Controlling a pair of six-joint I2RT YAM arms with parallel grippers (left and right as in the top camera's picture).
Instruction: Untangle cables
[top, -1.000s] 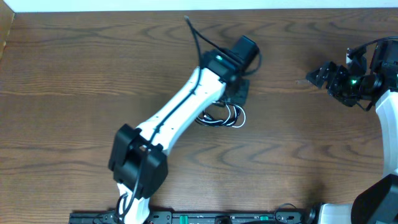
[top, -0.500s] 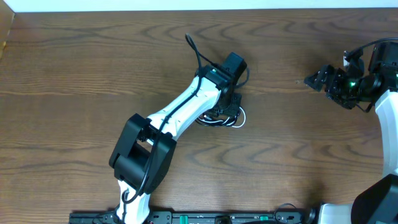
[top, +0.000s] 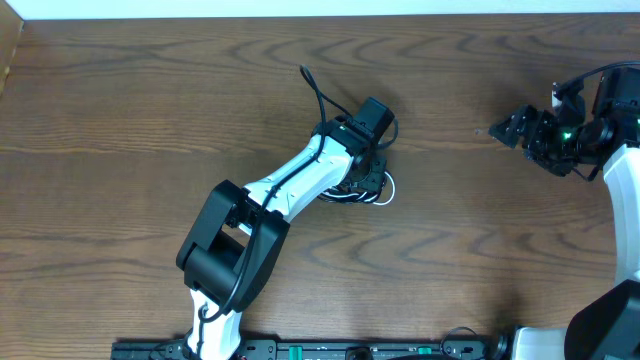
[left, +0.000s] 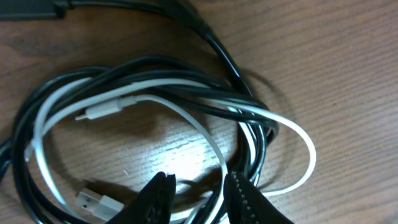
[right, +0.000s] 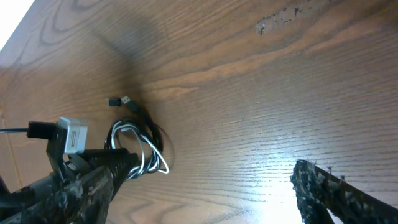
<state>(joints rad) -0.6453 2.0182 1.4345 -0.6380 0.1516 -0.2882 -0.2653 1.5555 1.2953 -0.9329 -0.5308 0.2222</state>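
Observation:
The cables lie tangled in one small coil at the table's middle: a white cable (top: 384, 194) and a black cable (top: 316, 92) whose tail runs up-left. Close up, the white cable (left: 186, 118) and the black cable (left: 214, 40) loop through each other, with a white USB plug (left: 99, 200) at the lower left. My left gripper (left: 199, 194) stands low over the coil, jaws narrowly apart and straddling a white and a black strand without pinching them. From above, the left gripper (top: 368, 180) is mostly hidden under its wrist. My right gripper (top: 512, 125) hangs wide open far to the right, holding nothing.
The right wrist view shows the coil (right: 147, 149) and a black plug end (right: 118, 101) far off on bare wood. The table's back edge (top: 320, 14) runs along the top. The left arm (top: 290, 185) stretches diagonally from the front base.
The left arm has pulled back slightly and settled onto the coil, and its jaws have narrowed around the strands. The right arm has stayed put.

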